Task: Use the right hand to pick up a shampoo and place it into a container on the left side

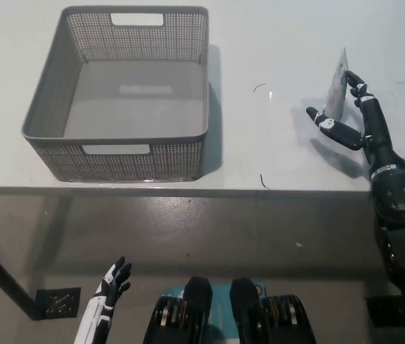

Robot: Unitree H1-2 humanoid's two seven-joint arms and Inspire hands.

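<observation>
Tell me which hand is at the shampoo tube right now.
The black right hand, its fingers either side of the standing shampoo tube on the table. The white left hand hangs low, below the table edge.

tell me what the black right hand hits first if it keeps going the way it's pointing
The shampoo tube: the right hand is open around it, fingers on either side, so it looks first in line. Depth is hard to judge; contact isn't clear.
</observation>
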